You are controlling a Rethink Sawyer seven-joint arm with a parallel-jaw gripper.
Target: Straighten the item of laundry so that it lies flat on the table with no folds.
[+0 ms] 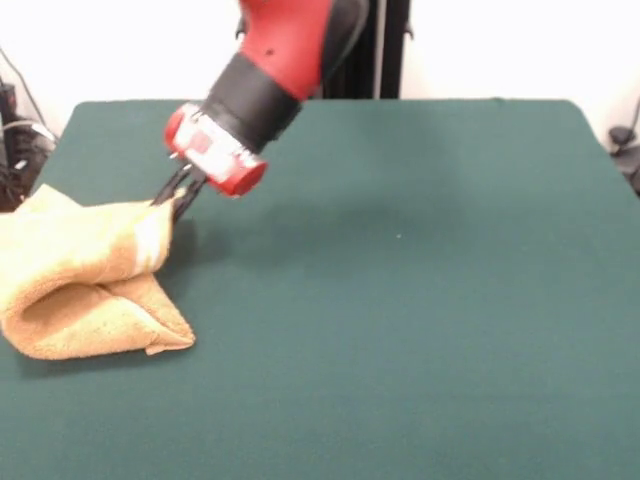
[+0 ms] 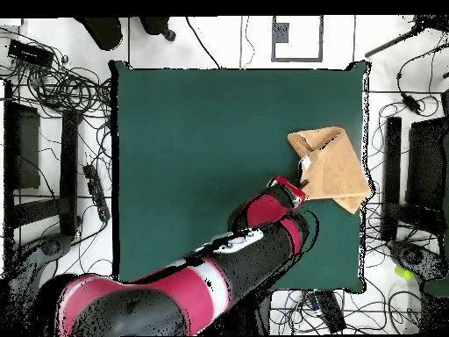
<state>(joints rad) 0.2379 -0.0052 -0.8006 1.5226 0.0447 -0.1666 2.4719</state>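
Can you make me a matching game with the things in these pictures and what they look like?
Things:
1. towel
2. table
3. gripper
4. arm

Descriptions:
A. dark green and flat
B. red and black, coming down from above
C. orange-tan, folded over itself at the table's edge
D. dark fingers pinching a raised corner of cloth

Pairs: 1-C, 2-A, 3-D, 4-B

The overhead view shows the same: the towel sits bunched at one side of the table, with the gripper at its edge.
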